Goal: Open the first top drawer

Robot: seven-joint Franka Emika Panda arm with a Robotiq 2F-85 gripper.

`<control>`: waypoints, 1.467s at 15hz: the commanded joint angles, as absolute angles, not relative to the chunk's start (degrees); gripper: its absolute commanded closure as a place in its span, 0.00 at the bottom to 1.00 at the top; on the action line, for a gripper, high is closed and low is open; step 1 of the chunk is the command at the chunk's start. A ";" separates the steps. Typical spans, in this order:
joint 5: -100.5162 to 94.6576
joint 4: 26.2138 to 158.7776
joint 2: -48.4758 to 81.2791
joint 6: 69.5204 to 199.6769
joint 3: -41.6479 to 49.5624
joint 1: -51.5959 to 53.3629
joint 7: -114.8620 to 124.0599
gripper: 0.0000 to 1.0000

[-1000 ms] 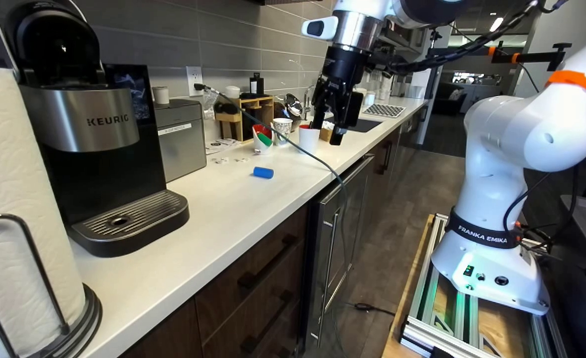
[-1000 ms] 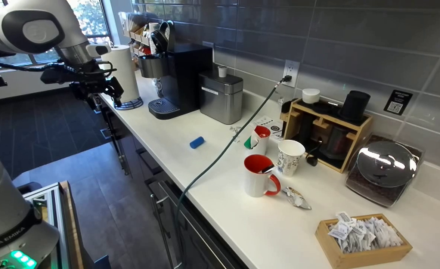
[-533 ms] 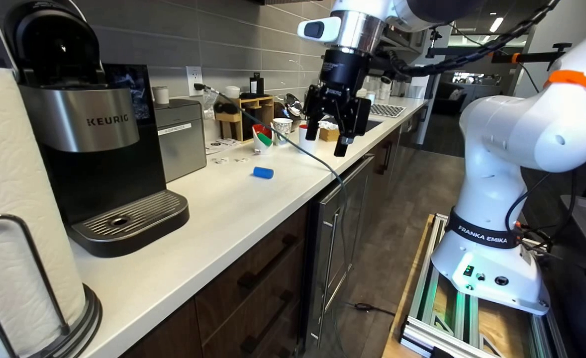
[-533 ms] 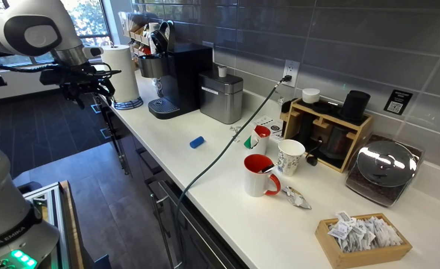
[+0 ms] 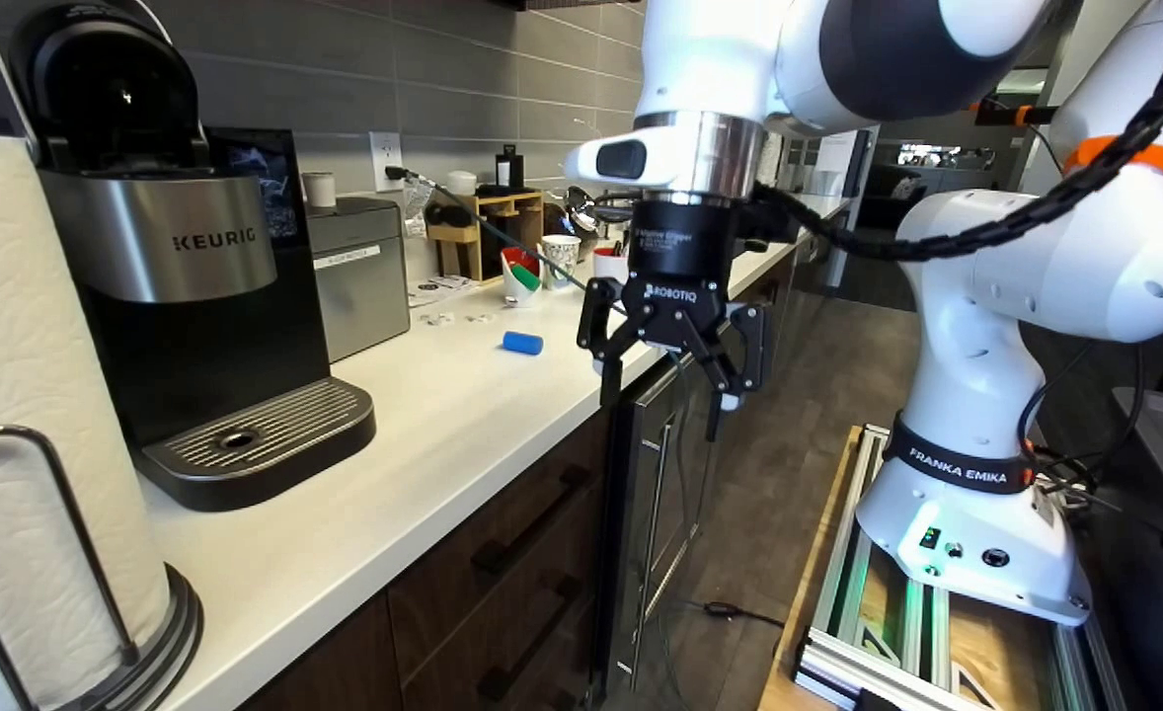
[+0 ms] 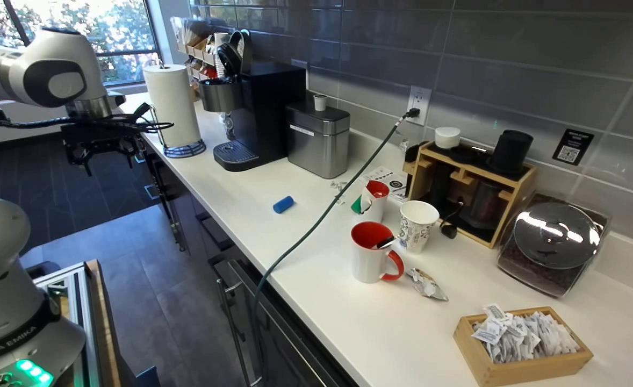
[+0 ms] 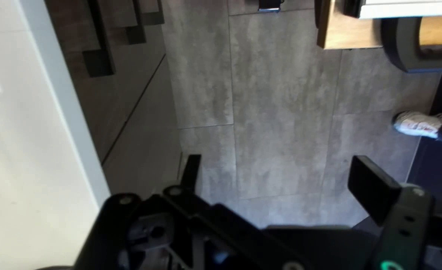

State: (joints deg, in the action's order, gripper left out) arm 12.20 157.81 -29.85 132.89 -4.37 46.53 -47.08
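Note:
The first top drawer (image 5: 443, 592) has a dark brown front just under the white counter in an exterior view. It is shut, with its inside hidden. Its dark bar handle (image 5: 532, 520) runs along the front; the handle nearest the counter edge also shows in the wrist view (image 7: 100, 52). My gripper (image 5: 662, 407) points down, fingers wide apart with nothing between them. It hangs off the counter's front edge, apart from the drawer. It also shows in an exterior view (image 6: 109, 164). In the wrist view the open fingers (image 7: 279, 168) have floor beneath them, with the counter and handles to the left.
The white counter (image 5: 424, 474) has an overhanging edge above the drawers. A coffee maker (image 5: 167, 237), paper towel roll (image 5: 38, 395) and blue cylinder (image 5: 522, 343) stand or lie on it. A cable (image 6: 316, 226) hangs over the edge by a glass-fronted appliance (image 5: 670, 454). Other drawer fronts lie below.
The arm has swung away from the counter and moved lower and closer in an exterior view. The wrist has turned, so the fingers point straight down and spread wide in view. The drawer is unchanged.

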 commanded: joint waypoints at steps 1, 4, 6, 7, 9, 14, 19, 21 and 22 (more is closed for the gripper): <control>10.53 157.80 -21.40 133.94 -6.52 47.74 -52.23 0.00; 4.71 157.92 -16.39 135.00 -10.20 46.02 -53.61 0.00; -0.44 157.95 -13.72 138.46 -12.69 44.49 -52.02 0.00; -1.38 157.96 -12.16 142.48 -13.37 43.76 -50.80 0.00; -4.47 157.98 -9.27 149.72 -15.11 41.27 -46.33 0.00; -16.93 158.02 -2.87 156.80 -17.93 32.33 -30.03 0.00; -31.26 157.90 0.60 156.63 -14.96 26.96 -18.92 0.00; -28.74 157.91 -0.63 155.74 -17.35 25.11 -21.71 0.00; -29.81 157.91 -0.14 155.74 -16.88 24.68 -21.41 0.00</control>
State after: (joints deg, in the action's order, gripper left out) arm -30.11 157.91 -0.04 155.82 -14.50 26.99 -21.18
